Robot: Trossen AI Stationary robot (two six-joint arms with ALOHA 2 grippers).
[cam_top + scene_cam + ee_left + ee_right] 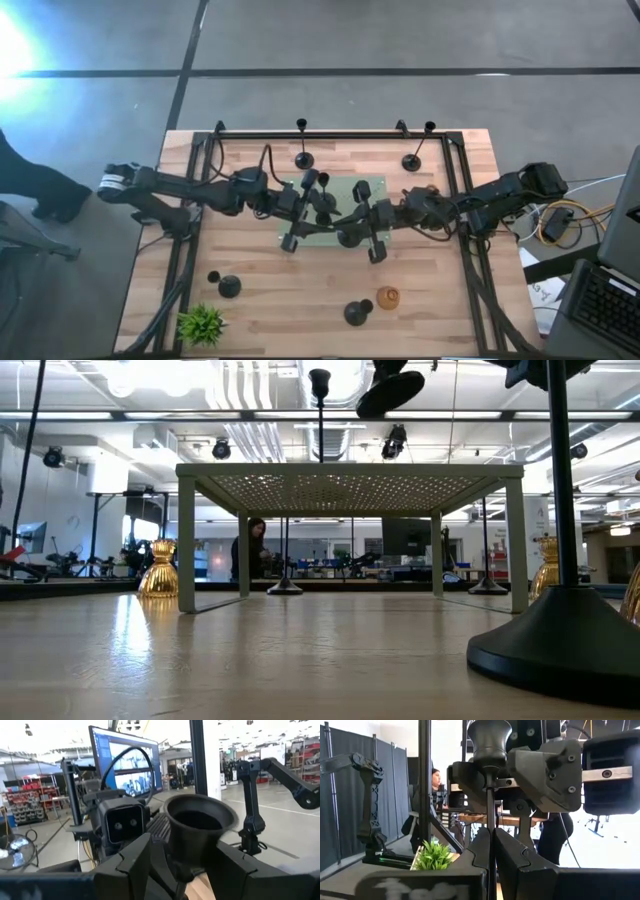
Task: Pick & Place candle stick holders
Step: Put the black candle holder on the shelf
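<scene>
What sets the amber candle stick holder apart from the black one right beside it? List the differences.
Colour: the amber holder is orange, and the black holder is dark all over.
Shape: the amber holder is squat and round, while the black holder has a domed base with a smaller top rising from it.
Place: the amber holder sits on the right arm's side of the black holder.
Both stand on the bare wooden table, off the green stand.

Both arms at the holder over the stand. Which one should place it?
Right, probably. The right gripper is shut on the holder by its stem; the left gripper stands open around its cup, not gripping.
</scene>
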